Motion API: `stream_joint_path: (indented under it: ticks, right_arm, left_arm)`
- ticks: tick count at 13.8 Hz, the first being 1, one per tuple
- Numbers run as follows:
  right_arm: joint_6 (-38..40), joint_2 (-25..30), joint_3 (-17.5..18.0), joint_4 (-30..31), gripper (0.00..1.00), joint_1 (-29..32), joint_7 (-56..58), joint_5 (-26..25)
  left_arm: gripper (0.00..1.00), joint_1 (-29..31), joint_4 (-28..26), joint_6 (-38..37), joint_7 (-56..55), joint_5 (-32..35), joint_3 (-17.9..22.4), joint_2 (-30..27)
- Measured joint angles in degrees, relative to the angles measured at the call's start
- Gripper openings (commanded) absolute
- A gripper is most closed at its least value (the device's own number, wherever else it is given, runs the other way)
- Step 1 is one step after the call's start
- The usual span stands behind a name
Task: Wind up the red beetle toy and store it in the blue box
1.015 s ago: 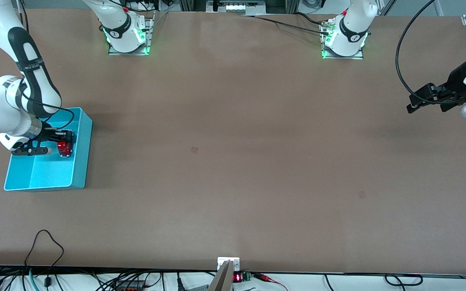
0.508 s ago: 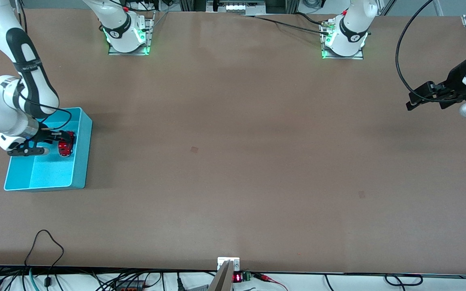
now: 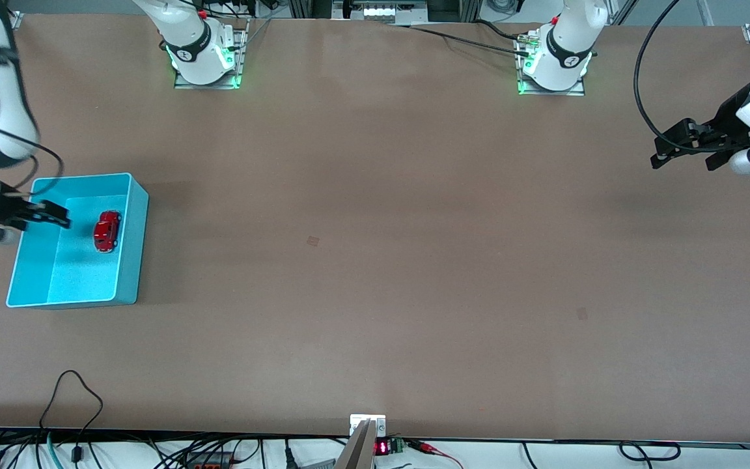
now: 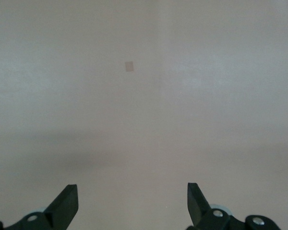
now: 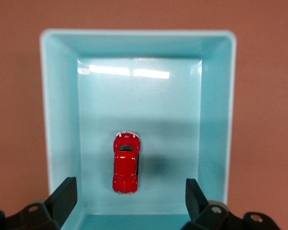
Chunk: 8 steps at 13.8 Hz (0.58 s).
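Note:
The red beetle toy [image 3: 107, 231] lies on its wheels on the floor of the blue box [image 3: 134, 247], near the wall that faces the table's middle. My right gripper [image 3: 56, 215] is open and empty, raised over the box's edge at the right arm's end of the table. In the right wrist view the toy [image 5: 126, 160] sits free in the box [image 5: 216, 120], with my right gripper [image 5: 129, 196] spread wide above it and not touching. My left gripper [image 3: 656, 153] is open and empty, held in the air over bare table at the left arm's end; it waits [image 4: 132, 188].
The blue box stands near the right arm's end of the table. A small darker patch [image 3: 312, 241] marks the table's middle and shows in the left wrist view [image 4: 129, 66]. Cables [image 3: 75, 391] run along the table's near edge.
My right gripper has let go of the toy, opened, and drawn back up and away toward the right arm's end. The toy stays in the box. My left gripper has drifted slightly.

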<state>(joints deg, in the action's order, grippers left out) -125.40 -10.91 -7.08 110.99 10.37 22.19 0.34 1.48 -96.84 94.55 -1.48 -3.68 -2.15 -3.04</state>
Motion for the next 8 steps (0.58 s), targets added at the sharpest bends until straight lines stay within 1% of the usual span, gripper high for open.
stream_joint_path:
  ticks: [2,4,6,8]
  right_arm:
    - [6.1,4.1,2.3,-3.1,1.00,-0.1,-0.2,0.1]
    - [13.9,7.0,5.3,-7.1,1.00,-0.2,-3.9,0.2]
    - [21.2,8.1,8.7,-12.1,1.00,-0.3,-10.4,0.2]
    - [24.4,8.2,12.0,-15.3,1.00,-0.8,-15.7,0.2]
  left_arm:
    - [1.00,0.2,-0.3,0.0,-1.8,0.0,0.0,-0.1]
    - [1.00,0.2,-0.4,0.0,-2.2,0.0,0.0,-0.1]
    - [1.00,0.2,-0.4,-0.4,-1.2,0.0,-0.1,-0.2]
    - [1.00,0.2,-0.5,-0.6,0.8,0.0,-0.1,-0.3]
